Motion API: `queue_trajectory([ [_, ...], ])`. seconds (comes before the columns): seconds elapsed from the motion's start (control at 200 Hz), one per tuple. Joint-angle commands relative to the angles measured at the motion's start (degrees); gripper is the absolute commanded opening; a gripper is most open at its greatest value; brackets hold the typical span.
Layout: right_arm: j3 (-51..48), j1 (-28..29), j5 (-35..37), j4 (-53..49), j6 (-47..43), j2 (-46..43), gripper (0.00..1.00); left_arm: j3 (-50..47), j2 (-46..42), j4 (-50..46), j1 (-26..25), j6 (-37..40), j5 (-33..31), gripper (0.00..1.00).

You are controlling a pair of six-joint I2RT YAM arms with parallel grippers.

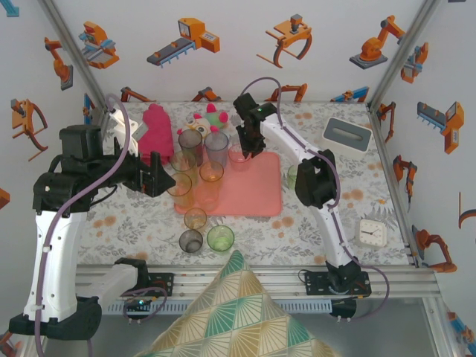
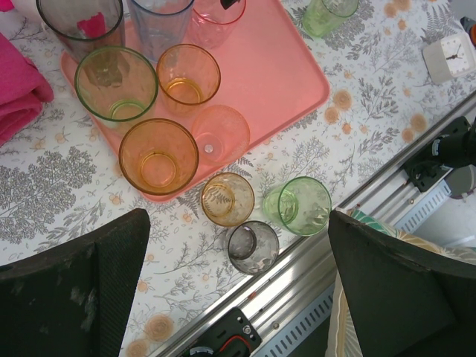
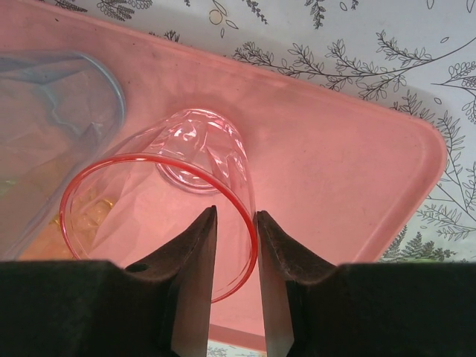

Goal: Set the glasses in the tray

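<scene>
Where the pink tumbler (image 3: 186, 163) stands at the far edge of the salmon tray (image 3: 349, 171), the right gripper (image 3: 236, 216) straddles its rim, jaws narrowly apart and not pinching it. The left gripper (image 1: 162, 177) hovers at the tray's left side, jaws spread wide. An amber tumbler (image 2: 227, 198), a grey tumbler (image 2: 253, 247) and a green tumbler (image 2: 305, 205) stand on the surface just beside the tray.
</scene>
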Motion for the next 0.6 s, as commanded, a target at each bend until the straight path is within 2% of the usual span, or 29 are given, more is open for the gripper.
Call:
queue_trajectory([
  [0.0,1.94,-0.5,-0.75,-0.38,0.35,1.05,0.31,1.23,-0.43,-0.32,-0.13,0.13,1.58,0.97],
  [0.596,-0.47,-0.67,-2.34,0.8,0.24,-2.37,0.34,1.23,-0.65,-0.33,0.04,0.09,1.38,0.97],
])
